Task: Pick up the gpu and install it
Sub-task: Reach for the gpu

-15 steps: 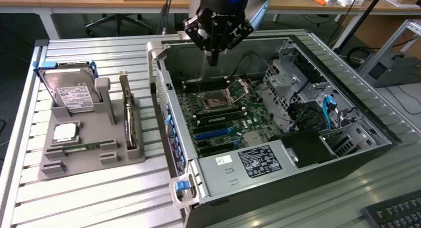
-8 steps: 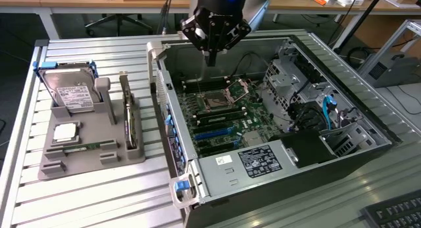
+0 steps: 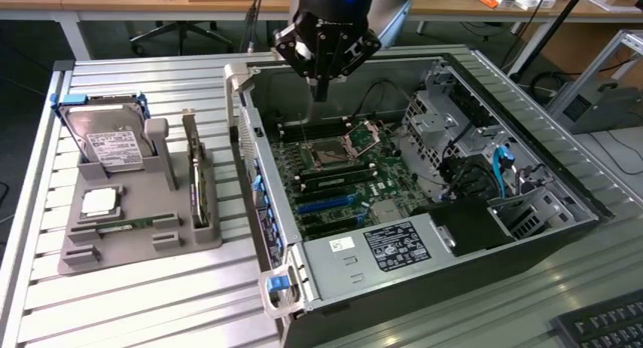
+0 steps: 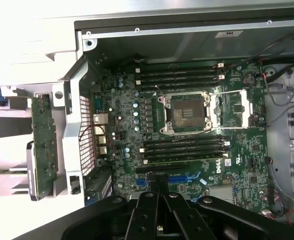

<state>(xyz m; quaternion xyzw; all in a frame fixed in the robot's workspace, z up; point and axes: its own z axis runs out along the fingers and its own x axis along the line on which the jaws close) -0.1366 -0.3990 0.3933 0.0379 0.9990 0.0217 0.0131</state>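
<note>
The gpu (image 3: 198, 178) stands on edge in a slot of the grey holder (image 3: 131, 246) on the exterior view's left, beside the open computer case (image 3: 402, 250). In the wrist view the gpu (image 4: 42, 145) shows as a green board just outside the case wall. My gripper (image 3: 319, 90) hangs above the back part of the case, over the motherboard (image 3: 332, 175), well apart from the gpu. Its fingers (image 4: 154, 192) are shut together with nothing between them, above the motherboard's (image 4: 187, 130) blue slots.
The grey holder also carries a silver hard drive (image 3: 113, 141), a processor (image 3: 101, 203) and a slim RAM stick (image 3: 126, 225). Drive cages and cables (image 3: 472, 160) crowd the case's far side. A keyboard (image 3: 603, 325) lies at the table's corner.
</note>
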